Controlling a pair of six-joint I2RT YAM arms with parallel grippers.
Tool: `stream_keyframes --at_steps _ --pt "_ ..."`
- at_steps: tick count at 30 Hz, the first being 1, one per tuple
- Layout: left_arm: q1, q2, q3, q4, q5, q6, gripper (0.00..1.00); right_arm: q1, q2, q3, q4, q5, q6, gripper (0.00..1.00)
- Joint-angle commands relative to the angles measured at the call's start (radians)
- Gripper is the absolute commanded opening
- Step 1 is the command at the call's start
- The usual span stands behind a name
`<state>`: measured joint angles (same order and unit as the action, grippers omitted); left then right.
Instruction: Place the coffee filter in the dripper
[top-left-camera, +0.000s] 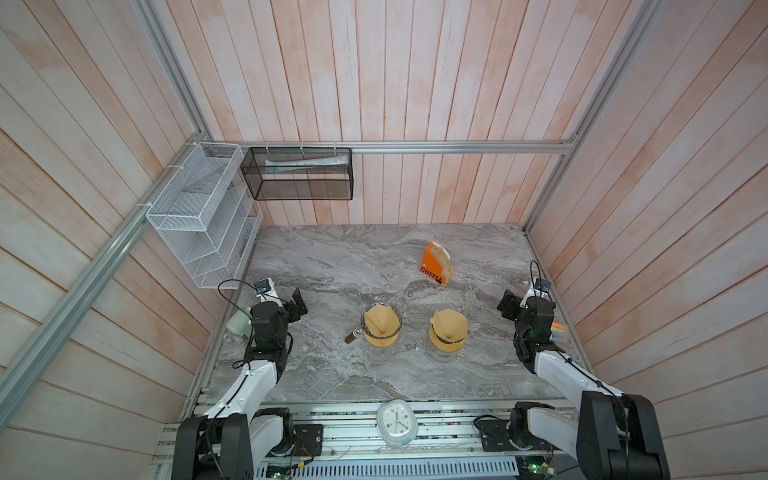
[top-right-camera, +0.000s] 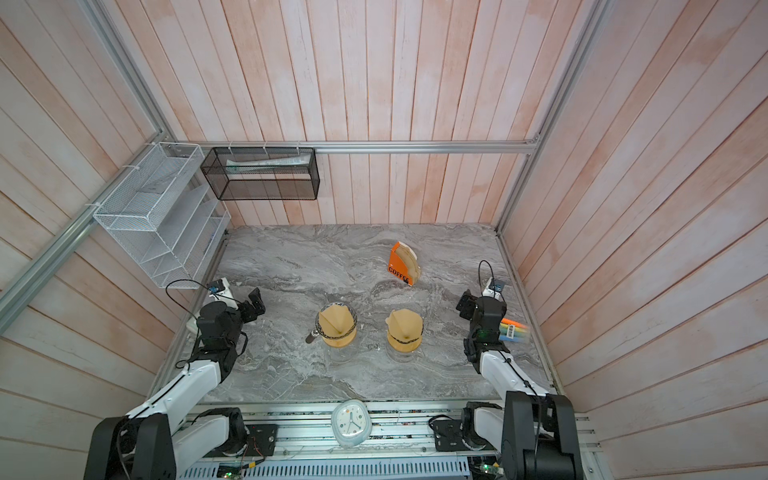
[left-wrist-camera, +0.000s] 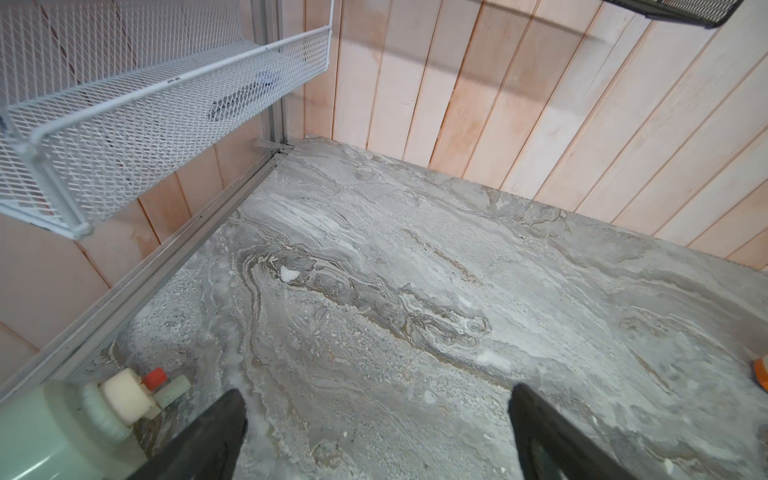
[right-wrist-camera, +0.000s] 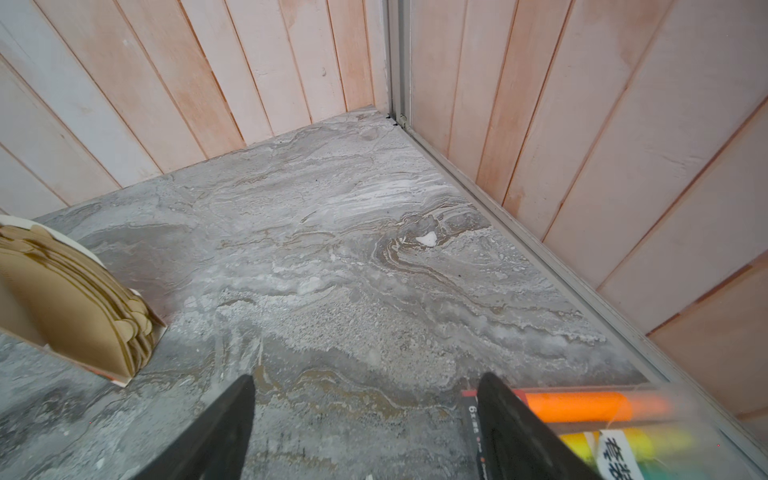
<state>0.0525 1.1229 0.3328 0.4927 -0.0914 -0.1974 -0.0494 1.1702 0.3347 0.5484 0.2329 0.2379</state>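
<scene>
The left end effector and the right end effector are both wide open and empty. The handled dripper and the plain dripper each carry a filter. I would only check the seating, gently.

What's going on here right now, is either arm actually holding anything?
Neither arm is handling anything. The left gripper and right gripper are both open and empty, out near the side edges of the table. In the middle, the left dripper has the left filter sitting in it, and the right dripper has the right filter. The orange filter holder stands behind them with more filters.
</scene>
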Motion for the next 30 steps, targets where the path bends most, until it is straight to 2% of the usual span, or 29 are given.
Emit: stream_keyframes --at_steps 1,7,13,15,17,20,23,24,27,30 --pt "0.004 0.064 -0.035 0.267 0.009 0.059 1.0 -0.004 0.053 -0.036 0.185 0.057 -0.027 0.84" --pt "0.005 0.25 -0.051 0.469 0.067 0.107 1.0 0.004 0.167 -0.019 0.277 0.068 -0.061 0.86" --pt "0.006 0.368 -0.063 0.603 0.098 0.114 1.0 0.008 0.218 -0.066 0.488 0.024 -0.127 0.98" --pt "0.006 0.413 -0.057 0.64 0.111 0.115 1.0 0.008 0.268 -0.078 0.558 -0.001 -0.127 0.98" --pt "0.007 0.411 -0.068 0.648 0.124 0.114 1.0 0.017 0.315 -0.078 0.618 -0.029 -0.149 0.98" --pt "0.009 0.415 -0.065 0.649 0.127 0.115 1.0 0.023 0.312 -0.077 0.593 -0.046 -0.161 0.98" --pt "0.009 0.415 -0.063 0.641 0.128 0.114 1.0 0.032 0.38 -0.136 0.796 -0.052 -0.179 0.98" --pt "0.009 0.415 -0.058 0.637 0.127 0.115 1.0 0.036 0.383 -0.135 0.796 -0.048 -0.186 0.98" --pt "0.005 0.416 -0.054 0.633 0.12 0.14 1.0 0.037 0.341 -0.099 0.655 -0.048 -0.18 0.98" --pt "-0.002 0.414 -0.055 0.631 0.11 0.145 1.0 0.037 0.355 -0.108 0.698 -0.044 -0.178 0.98"
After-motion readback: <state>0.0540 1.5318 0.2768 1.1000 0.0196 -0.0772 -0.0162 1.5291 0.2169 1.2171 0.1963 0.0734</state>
